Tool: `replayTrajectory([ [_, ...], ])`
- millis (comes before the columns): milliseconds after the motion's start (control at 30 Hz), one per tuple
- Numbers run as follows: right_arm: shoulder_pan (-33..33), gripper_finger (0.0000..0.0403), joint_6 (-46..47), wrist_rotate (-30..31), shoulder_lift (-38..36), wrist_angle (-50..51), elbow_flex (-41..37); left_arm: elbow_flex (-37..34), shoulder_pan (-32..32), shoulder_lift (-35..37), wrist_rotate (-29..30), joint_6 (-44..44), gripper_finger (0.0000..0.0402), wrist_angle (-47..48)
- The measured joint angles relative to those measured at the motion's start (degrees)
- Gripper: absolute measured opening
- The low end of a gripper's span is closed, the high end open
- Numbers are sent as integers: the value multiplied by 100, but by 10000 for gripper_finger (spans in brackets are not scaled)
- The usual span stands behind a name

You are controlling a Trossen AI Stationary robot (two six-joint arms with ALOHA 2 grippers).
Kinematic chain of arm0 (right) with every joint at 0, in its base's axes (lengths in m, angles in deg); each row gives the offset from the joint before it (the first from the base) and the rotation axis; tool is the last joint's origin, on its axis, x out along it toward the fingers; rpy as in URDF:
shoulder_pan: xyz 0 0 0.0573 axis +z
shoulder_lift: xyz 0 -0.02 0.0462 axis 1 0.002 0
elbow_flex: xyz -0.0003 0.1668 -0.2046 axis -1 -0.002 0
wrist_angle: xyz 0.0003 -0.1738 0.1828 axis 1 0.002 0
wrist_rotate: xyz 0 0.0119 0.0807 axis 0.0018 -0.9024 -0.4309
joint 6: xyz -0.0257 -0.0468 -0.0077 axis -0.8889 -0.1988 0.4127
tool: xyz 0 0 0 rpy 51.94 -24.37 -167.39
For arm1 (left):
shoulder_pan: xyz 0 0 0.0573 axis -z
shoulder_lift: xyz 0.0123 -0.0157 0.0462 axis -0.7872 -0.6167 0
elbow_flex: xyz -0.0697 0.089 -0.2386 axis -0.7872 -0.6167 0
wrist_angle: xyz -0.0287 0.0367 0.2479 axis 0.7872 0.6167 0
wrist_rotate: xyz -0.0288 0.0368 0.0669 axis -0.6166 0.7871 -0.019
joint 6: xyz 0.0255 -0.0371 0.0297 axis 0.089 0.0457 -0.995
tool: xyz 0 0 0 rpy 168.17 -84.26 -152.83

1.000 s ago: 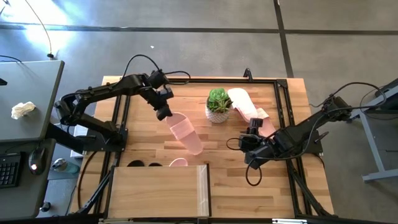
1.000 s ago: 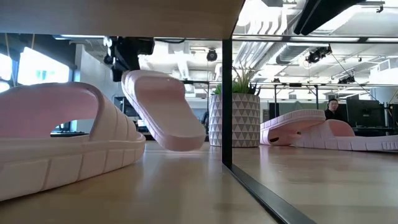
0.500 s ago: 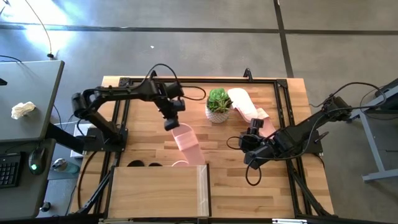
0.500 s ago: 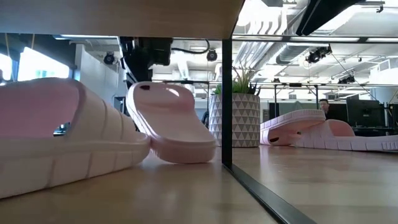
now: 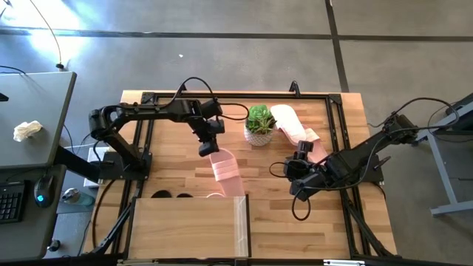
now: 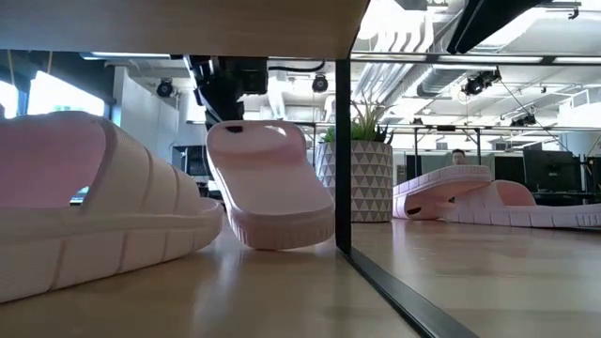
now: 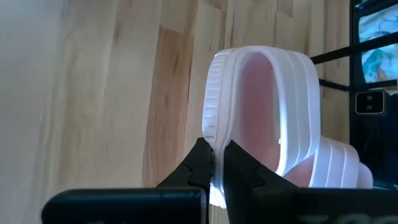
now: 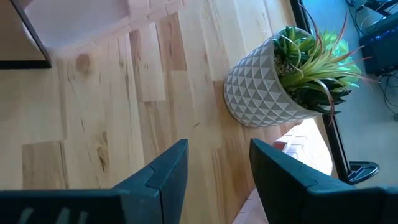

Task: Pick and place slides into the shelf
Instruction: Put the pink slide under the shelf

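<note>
Left end effector (image 5: 206, 150) is clamped on the toe rim of a pink slide (image 5: 226, 171), just at the open front of the shelf (image 5: 188, 225). The slide hangs tilted, heel down and touching or nearly touching the table (image 5: 347, 125), beside another pink slide (image 6: 103, 225) already under the shelf top.

Handling, as I read it: light moulded foam, springy but holds its shape, matte, so not slippery. Nothing fragile. The thin rim pinch you have (image 7: 214, 163) leaves it free to pivot around the fingers, so expect it to swing if you move fast. For the next ones, you get a steadier hold across the ribbed strap or mid sidewall.

Right end effector (image 5: 295, 177) waits with fingers apart, holding nothing, near the potted plant (image 5: 259, 124) and the pink slides (image 5: 292, 125) left on the table. Two black slides (image 5: 171, 195) peek out at the shelf front.
</note>
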Motion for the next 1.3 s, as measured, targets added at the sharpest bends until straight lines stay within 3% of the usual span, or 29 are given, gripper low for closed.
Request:
replayTrajectory([
  [467,0,161,158,0,2,-73,-2,364,29,0,-670,4,7,-13],
  [867,0,161,157,-31,4,-176,-2,743,51,0,-937,-289,5,851],
  [1100,0,161,153,-28,4,-250,-2,743,567,0,-873,-184,5,650],
  [1300,1,161,239,-31,4,-261,-2,750,907,-207,-434,168,4,272],
])
